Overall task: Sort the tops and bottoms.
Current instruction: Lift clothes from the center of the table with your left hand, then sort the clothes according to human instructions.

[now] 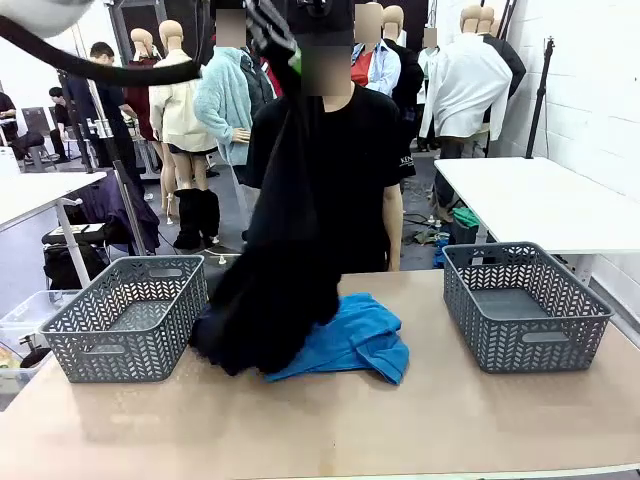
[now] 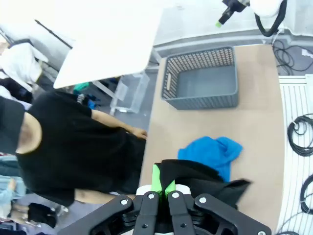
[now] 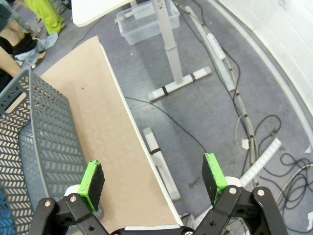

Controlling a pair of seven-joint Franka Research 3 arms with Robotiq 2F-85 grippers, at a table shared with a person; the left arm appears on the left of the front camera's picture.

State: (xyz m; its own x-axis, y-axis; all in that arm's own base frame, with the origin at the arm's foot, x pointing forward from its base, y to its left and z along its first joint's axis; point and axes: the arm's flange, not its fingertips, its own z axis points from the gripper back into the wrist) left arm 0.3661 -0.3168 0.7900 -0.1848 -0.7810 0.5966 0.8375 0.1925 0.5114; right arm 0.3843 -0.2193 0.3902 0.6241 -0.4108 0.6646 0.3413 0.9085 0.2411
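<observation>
A black garment (image 1: pixel 275 280) hangs in a long drape from my left gripper (image 1: pixel 293 58), high above the table's middle; its lower end still rests on the table. In the left wrist view the left gripper (image 2: pixel 164 185) is shut on the black garment (image 2: pixel 205 178), its green pads pressed together. Partly under the black one, a blue garment (image 1: pixel 355 340) lies crumpled on the table, and the left wrist view has this blue garment (image 2: pixel 211 152) further up the picture than the gripper. My right gripper (image 3: pixel 154 181) is open and holds nothing, over the table's edge beside the right basket (image 3: pixel 34 147).
Two grey plastic baskets stand on the table, one at the left (image 1: pixel 125 320) and one at the right (image 1: pixel 525 305), both with nothing in them. A person in a black T-shirt (image 1: pixel 365 170) stands at the far side, behind the hanging garment. Cables lie on the floor (image 3: pixel 234 122).
</observation>
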